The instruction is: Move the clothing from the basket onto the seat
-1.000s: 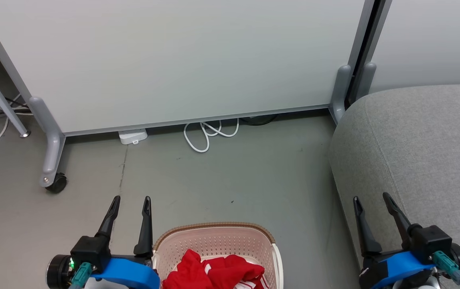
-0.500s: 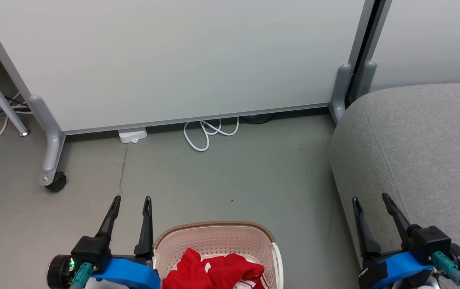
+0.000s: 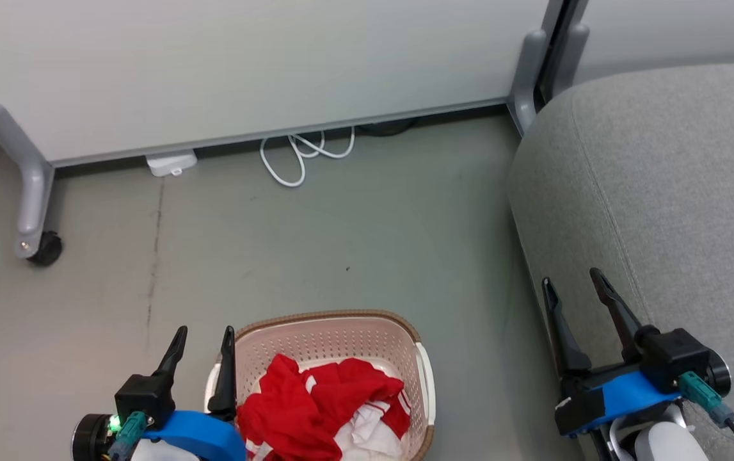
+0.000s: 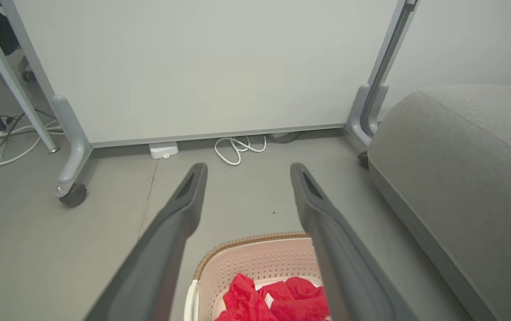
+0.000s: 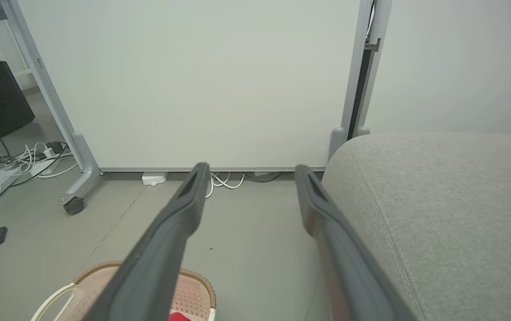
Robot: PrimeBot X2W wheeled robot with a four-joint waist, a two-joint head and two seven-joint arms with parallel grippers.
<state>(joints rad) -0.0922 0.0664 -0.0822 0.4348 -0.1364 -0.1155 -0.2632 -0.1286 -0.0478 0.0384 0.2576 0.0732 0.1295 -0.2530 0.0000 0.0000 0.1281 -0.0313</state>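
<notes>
Clothing [image 3: 315,410] lies heaped in the basket [image 3: 328,318], which stands on the floor [image 3: 341,224] at 6 o'clock in the head view. The seat [image 3: 674,192] rises at 3 o'clock, well apart from the basket with bare floor between. At 7 o'clock the left hand [image 3: 205,331] hangs just beside the basket's left rim, fingers spread wide and holding nothing. The right hand [image 3: 570,278], at 5 o'clock in front of the seat's edge, is likewise spread and empty. The step in hand looks like the first reach into the basket, with nothing lifted yet. The left hand is the nearer one, so it should swing toward 3 o'clock over the rim and tip its fingers down. It should settle on the red folds bunched high near the heap's middle, not on the white part low at the heap's 5 o'clock. Pinching a thick fold should keep the soft fabric from slipping out. The lift should go straight up until the trailing cloth clears the brown rim, since a snag would likely drag or tip so light a basket. The garments look tangled, so more than one may rise together. Release belongs well in from the seat's rounded edge.
</notes>
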